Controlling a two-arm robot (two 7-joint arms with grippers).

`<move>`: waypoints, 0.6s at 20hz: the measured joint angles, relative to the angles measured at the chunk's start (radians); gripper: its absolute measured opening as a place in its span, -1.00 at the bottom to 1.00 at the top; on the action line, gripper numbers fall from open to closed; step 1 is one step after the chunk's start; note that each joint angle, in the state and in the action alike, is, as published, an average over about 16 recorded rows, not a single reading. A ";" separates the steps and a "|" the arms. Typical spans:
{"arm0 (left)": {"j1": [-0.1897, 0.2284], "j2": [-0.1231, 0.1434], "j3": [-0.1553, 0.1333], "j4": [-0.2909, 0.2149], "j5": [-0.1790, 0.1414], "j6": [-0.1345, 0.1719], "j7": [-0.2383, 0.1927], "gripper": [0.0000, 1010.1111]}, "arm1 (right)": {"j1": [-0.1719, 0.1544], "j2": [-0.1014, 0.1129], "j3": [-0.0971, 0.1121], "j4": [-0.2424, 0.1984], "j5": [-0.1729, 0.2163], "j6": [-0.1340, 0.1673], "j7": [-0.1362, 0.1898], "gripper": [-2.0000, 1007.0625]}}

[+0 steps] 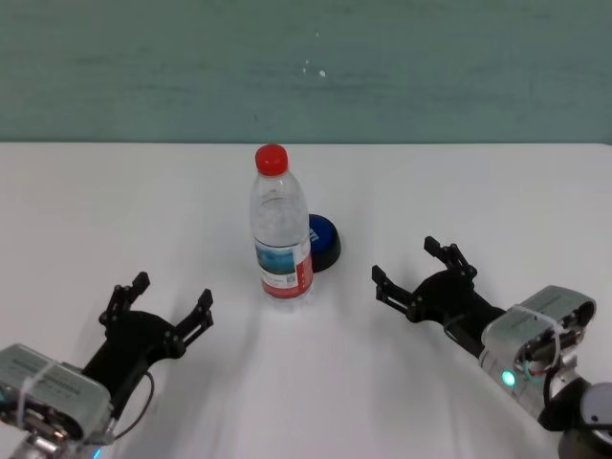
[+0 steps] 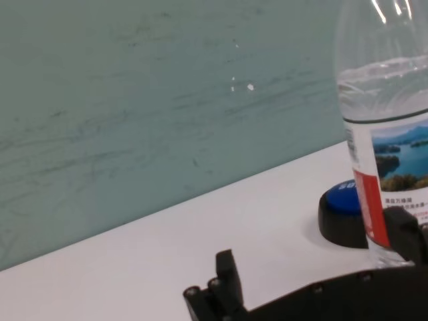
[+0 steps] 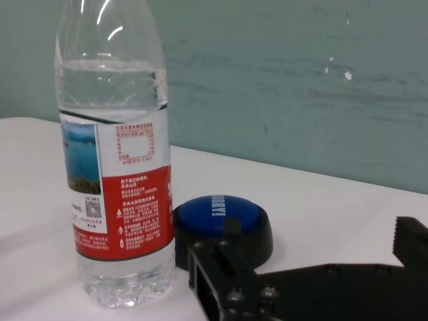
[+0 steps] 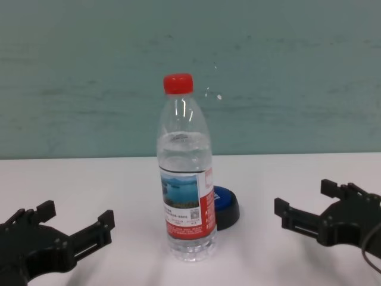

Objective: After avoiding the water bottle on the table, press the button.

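On the left side I see my left gripper (image 1: 161, 297) low over the table (image 1: 86, 201), near the front edge, with its fingers spread apart and nothing between them. It is well apart from the water bottle (image 1: 281, 229) and looks parked.

In the middle the water bottle stands upright, its long axis vertical, the red cap pointing straight up and the label turned toward me. Just behind it and a little to its right sits the button (image 1: 324, 241), flat on the table with its blue dome facing up; from the head view the bottle hides part of it. In the right wrist view the two stand very near each other, perhaps touching, but I cannot tell.

On the right my right gripper (image 1: 412, 269) hovers low, fingers also open and empty, pointing toward the bottle and button.

I judge the task has hardly begun: the button is not pressed yet, and the path around the bottle is still to be made, probably from the right side.
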State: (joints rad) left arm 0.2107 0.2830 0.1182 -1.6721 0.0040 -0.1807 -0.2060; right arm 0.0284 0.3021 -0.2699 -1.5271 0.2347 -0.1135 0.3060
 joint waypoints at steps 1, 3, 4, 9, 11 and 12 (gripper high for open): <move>0.000 0.000 0.000 0.000 0.000 0.000 0.000 0.98 | 0.001 -0.003 0.000 0.003 -0.001 -0.002 0.003 0.99; 0.000 0.000 0.000 0.000 0.000 0.000 0.000 0.98 | 0.003 -0.007 0.000 0.010 -0.003 -0.006 0.008 0.99; 0.000 0.000 0.000 0.000 0.000 0.000 0.000 0.98 | 0.004 -0.009 0.000 0.012 -0.003 -0.008 0.011 0.99; 0.000 0.000 0.000 0.000 0.000 0.000 0.000 0.98 | 0.006 -0.013 0.000 0.020 0.000 -0.014 0.023 0.99; 0.000 0.000 0.000 0.000 0.000 0.000 0.000 0.98 | 0.005 -0.014 0.001 0.022 0.004 -0.016 0.027 0.99; 0.000 0.000 0.000 0.000 0.000 0.000 0.000 0.98 | 0.005 -0.015 0.002 0.022 0.006 -0.017 0.029 0.99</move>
State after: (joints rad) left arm 0.2107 0.2830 0.1182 -1.6721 0.0040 -0.1807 -0.2060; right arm 0.0329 0.2875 -0.2678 -1.5050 0.2412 -0.1307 0.3347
